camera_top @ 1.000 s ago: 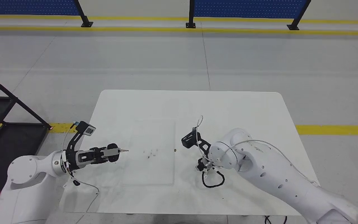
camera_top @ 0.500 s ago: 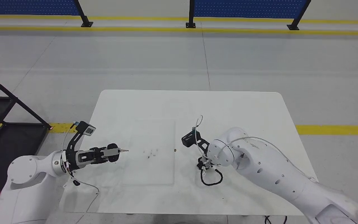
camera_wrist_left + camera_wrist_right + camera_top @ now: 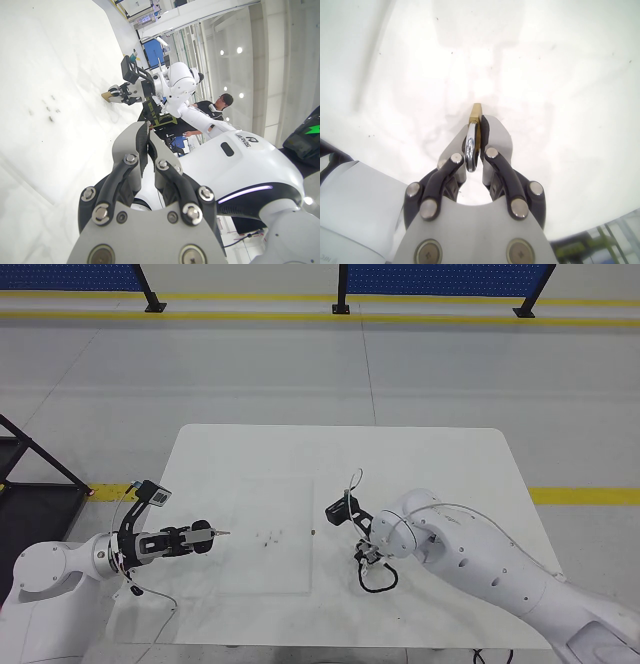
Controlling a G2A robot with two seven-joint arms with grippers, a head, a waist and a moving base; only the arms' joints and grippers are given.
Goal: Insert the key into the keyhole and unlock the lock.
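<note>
My right gripper is shut on a small padlock. Its brass body pokes out past the fingertips and its chrome shackle lies back between the fingers. In the top view the padlock hangs just over the table's middle, held by the right gripper. My left gripper is on the left side of the table, shut on a thin key that points toward the lock across a gap. In the left wrist view the left gripper has its pads pressed together, and the padlock shows farther off.
A clear mat with dark specks covers the middle of the white table, between the two grippers. A black cable loop hangs under the right arm near the front edge.
The right arm's elbow has shifted slightly, while its gripper and the padlock stay almost in place. The left arm and key have not moved.
</note>
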